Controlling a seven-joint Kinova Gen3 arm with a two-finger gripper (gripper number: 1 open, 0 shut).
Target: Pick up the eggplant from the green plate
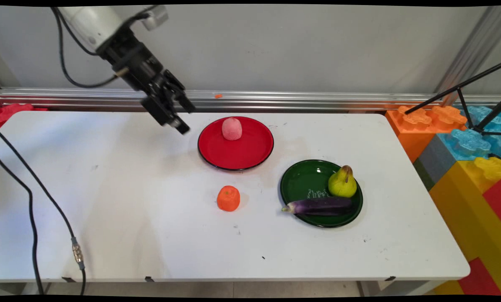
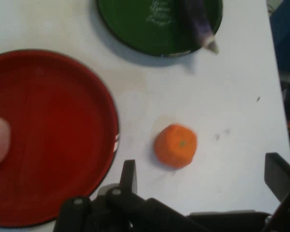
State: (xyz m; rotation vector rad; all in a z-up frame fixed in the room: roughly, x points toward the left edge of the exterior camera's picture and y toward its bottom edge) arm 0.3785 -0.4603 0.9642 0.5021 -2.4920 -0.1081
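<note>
Main view: I have the gripper [image 1: 182, 118] raised above the white table [image 1: 108, 201], hanging off the far left rim of the red plate [image 1: 250, 155] and tilted down toward the table's right. Its fingers stand wide apart with nothing between them; in the hand view one fingertip [image 2: 129, 175] rises left of centre and the other sits at the right edge, and the orange fruit [image 2: 176, 145] lies on the table in the open span beyond them.

The pink fruit [image 1: 232, 128] sits on the far part of the red plate, the thing nearest the gripper. The orange fruit [image 1: 228, 198] rests on bare table just in front of the red plate, apart from its rim.

To the right and nearer me lies the green plate [image 1: 305, 180]. A yellow-green pear [image 1: 342, 183] stands upright on its right part, stem up. An eggplant [image 1: 319, 205] lies along the plate's near edge, its long axis running left to right across the table, with the pale stem end pointing left and reaching just past the rim. In the hand view I see only that stem end of the eggplant [image 2: 203, 30], jutting over the green plate's [image 2: 135, 29] edge.

Coloured blocks [image 1: 468, 159] are stacked past the table's right end.
</note>
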